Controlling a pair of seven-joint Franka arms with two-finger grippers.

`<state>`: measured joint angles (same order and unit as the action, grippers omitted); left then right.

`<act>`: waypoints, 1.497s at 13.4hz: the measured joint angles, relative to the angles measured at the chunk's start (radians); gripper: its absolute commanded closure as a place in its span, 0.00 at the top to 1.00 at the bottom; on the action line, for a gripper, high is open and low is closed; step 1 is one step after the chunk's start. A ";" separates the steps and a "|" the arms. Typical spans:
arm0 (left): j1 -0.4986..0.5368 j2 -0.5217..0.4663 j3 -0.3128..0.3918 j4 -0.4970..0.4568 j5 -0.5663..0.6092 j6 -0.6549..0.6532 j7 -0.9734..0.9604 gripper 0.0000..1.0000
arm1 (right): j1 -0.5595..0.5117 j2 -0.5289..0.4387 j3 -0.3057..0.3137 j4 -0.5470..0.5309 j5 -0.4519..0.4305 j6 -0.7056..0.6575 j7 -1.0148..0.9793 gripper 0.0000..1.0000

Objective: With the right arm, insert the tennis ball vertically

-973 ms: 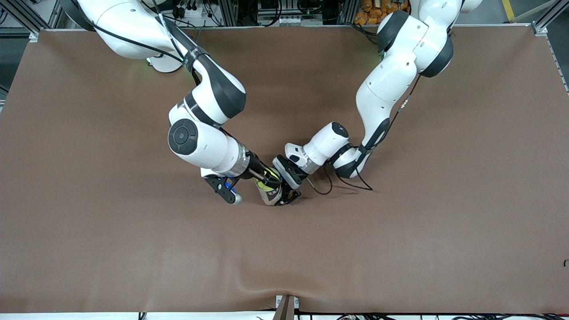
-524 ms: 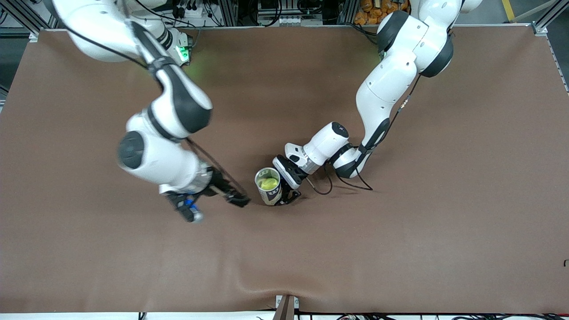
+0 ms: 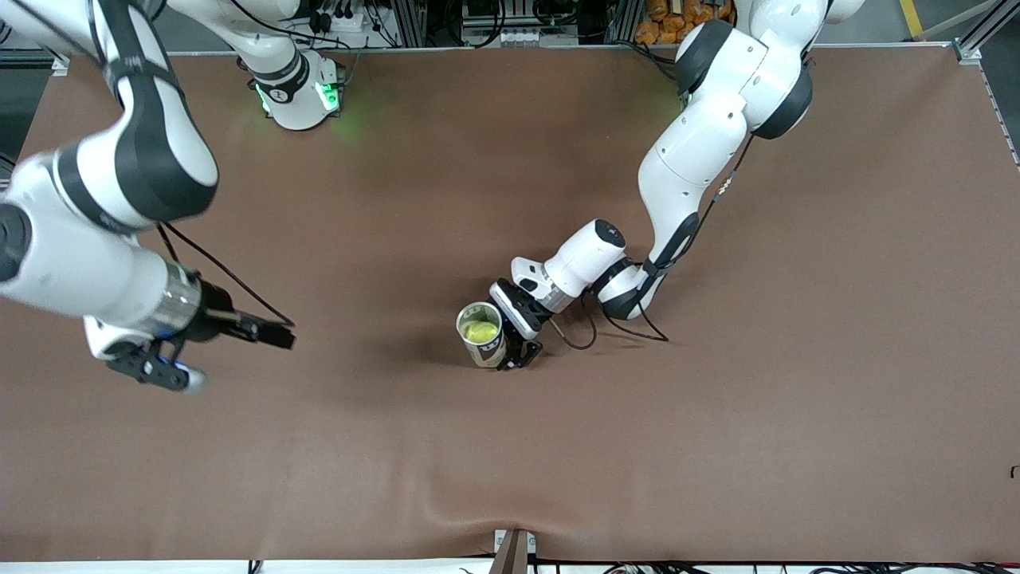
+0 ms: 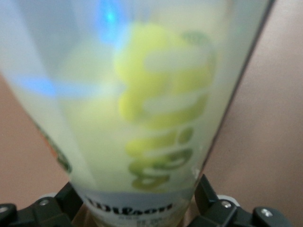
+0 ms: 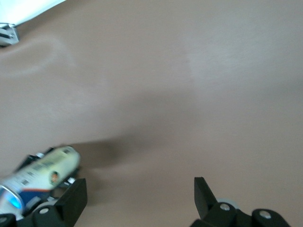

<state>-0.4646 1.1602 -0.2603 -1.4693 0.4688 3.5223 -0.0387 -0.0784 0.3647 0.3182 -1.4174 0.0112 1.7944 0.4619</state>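
A clear tennis ball can [image 3: 488,347] stands upright near the middle of the brown table [image 3: 717,414], and a yellow-green tennis ball [image 3: 480,329] lies inside its open top. My left gripper [image 3: 507,353] is open around the can's lower body. In the left wrist view the can [image 4: 142,118] fills the frame between the left gripper's [image 4: 140,203] fingers [image 4: 206,195]. My right gripper [image 3: 275,336] is open and empty, over bare table toward the right arm's end, well apart from the can. The right wrist view shows the right gripper [image 5: 140,198] with jaws wide apart and the can [image 5: 42,172] off to one side.
The right arm's green-lit base [image 3: 299,92] stands at the table's back edge. A black cable [image 3: 578,339] loops on the table by the left wrist. A small fixture [image 3: 512,550] sits at the table's front edge.
My right gripper was over the can's mouth one second ago. It has swung away toward the right arm's end of the table, leaving the ball in the can. The left arm has not moved.
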 measured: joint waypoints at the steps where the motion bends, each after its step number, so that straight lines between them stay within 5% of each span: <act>1: 0.000 0.002 0.001 0.000 0.000 0.000 0.000 1.00 | 0.012 -0.063 -0.037 -0.047 -0.007 -0.015 -0.060 1.00; 5: 0.007 0.003 0.004 -0.003 0.000 0.000 0.000 1.00 | 0.077 -0.225 -0.285 -0.134 -0.010 -0.130 -0.365 1.00; 8: 0.023 0.002 0.004 -0.023 0.002 0.007 0.000 1.00 | 0.076 -0.282 -0.386 -0.141 -0.009 -0.182 -0.517 1.00; 13: 0.044 -0.036 0.003 -0.092 0.008 0.019 0.000 1.00 | 0.078 -0.371 -0.428 -0.142 -0.009 -0.242 -0.576 1.00; 20: 0.173 -0.168 -0.013 -0.322 0.109 0.024 -0.004 1.00 | 0.072 -0.399 -0.448 -0.148 0.002 -0.296 -0.593 1.00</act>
<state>-0.2911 0.9920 -0.2736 -1.7910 0.5781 3.5465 -0.0424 -0.0065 -0.0339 -0.1295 -1.5651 0.0136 1.4986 -0.1306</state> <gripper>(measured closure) 0.000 0.000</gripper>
